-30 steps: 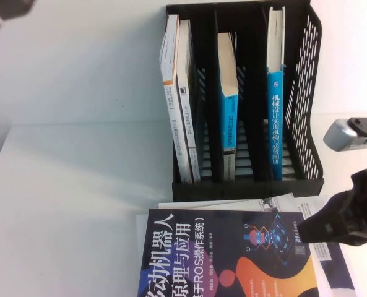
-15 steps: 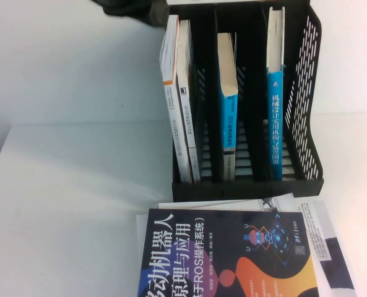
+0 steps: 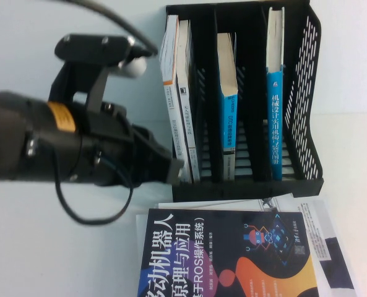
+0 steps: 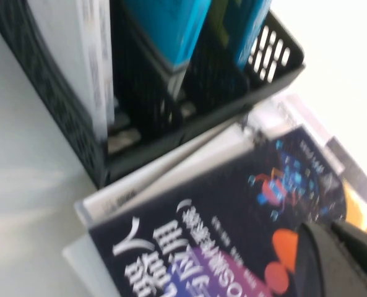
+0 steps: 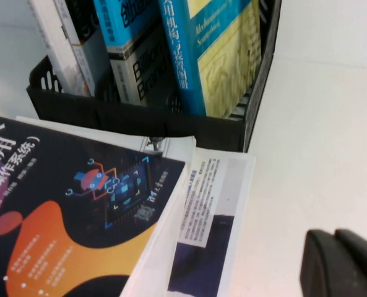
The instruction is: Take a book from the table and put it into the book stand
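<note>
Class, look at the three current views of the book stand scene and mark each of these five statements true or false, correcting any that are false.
1. The book stand has three slots, each holding at least one book. True.
2. The left gripper hangs open over the stand. False: it is shut, empty, left of the stand's front corner.
3. The dark navy book lies flat in front of the stand. True.
4. The white book lies on the table. False: it stands upright in the left slot.
5. The right gripper grips a blue-spined book. False: it is shut, empty, above bare table.

Perforated black plastic book stand [image 3: 307, 93]; glossy paper cover on navy book [image 3: 226, 257]; smooth matt white table [image 3: 65, 247]; matt black left claw [image 3: 164, 164].
</note>
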